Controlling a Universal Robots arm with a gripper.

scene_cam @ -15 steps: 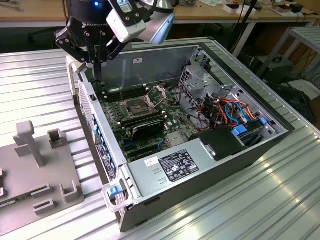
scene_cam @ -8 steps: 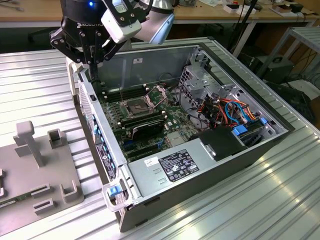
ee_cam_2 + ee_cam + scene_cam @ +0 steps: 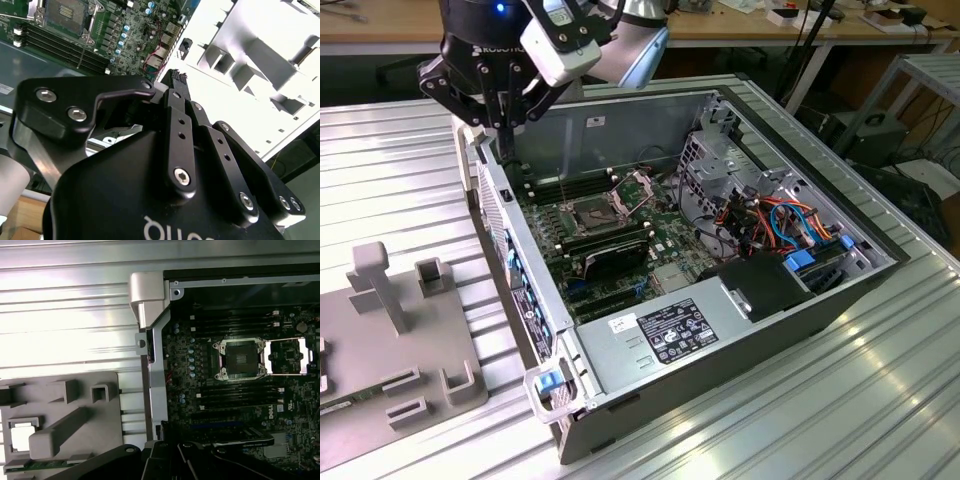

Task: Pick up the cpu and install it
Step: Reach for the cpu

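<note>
One small flat square silver-grey cpu [image 3: 22, 436], first wrist view: seated in a walled pocket of the pale grey moulded tray [image 3: 95, 440] beside the open metal computer case [image 3: 150, 365]; judged light, stiff, fragile underneath, best pinched by opposite edges. Second wrist view: black two-finger gripper [image 3: 176, 76], jaws together on nothing. Exterior view: gripper above the case's wall, open room over the tray, dark square socket [image 3: 595, 212] hemmed by its hinged frame.

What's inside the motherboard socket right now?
The socket is open, its hinged frame swung aside. Inside shows only the dark contact bed, no chip. Nothing covers it. The cpu appears to lie in a pocket of the grey tray.
</note>
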